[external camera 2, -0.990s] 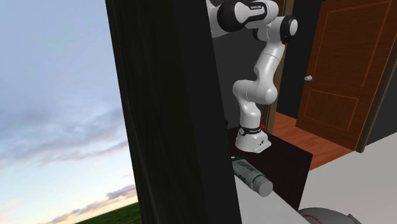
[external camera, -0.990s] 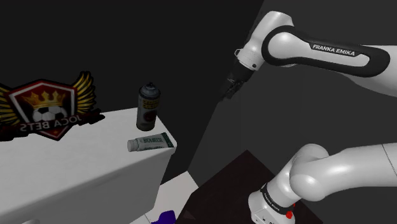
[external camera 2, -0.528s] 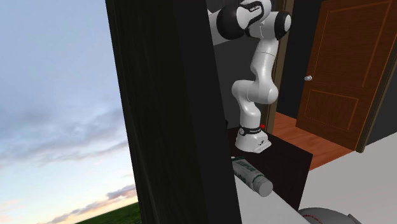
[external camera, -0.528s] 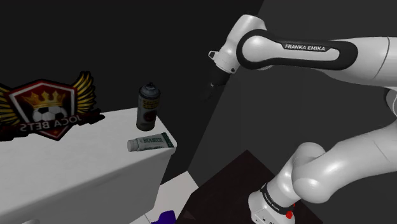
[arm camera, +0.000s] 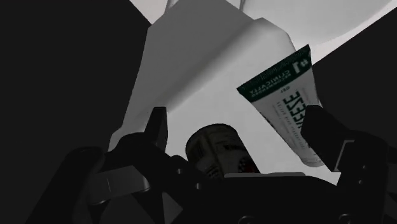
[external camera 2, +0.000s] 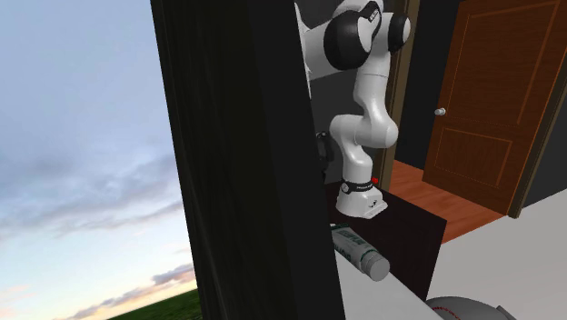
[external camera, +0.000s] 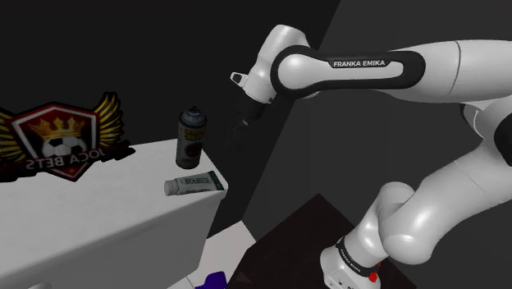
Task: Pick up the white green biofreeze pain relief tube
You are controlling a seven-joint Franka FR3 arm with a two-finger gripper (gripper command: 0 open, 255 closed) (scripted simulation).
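Table (external camera: 90, 217): white top across the shoulder view's left half; it carries the three things listed next.
Emblem (external camera: 61, 139): winged football crest standing at the far left of the table; no part in the task.
Spray can (external camera: 192, 138): upright at the far right of the table, in the same spot as a second ago.
Tube (external camera: 194, 183): white with a green band and green print, lying flat near the table's right edge, on the near side of the spray can and apart from it. Its cap end points to the shoulder view's left. It has not shifted, and nothing touches it.
Change: over the last second the arm (external camera: 369, 70) has swung toward the shoulder view's left, carrying the hand (external camera: 235, 134) from well right of the table to the air just right of the spray can. Judged, this is the approach; lowering over the Tube and grasping it are not yet done.
Hand: in the wrist view (arm camera: 238, 130) its fingers (arm camera: 156, 130) stand wide apart. It grips nothing and touches nothing. The spray can (arm camera: 219, 149) and Tube (arm camera: 286, 105) lie beyond the fingers.
Stand (external camera: 299, 238): dark box at the near right, bearing the arm's base.
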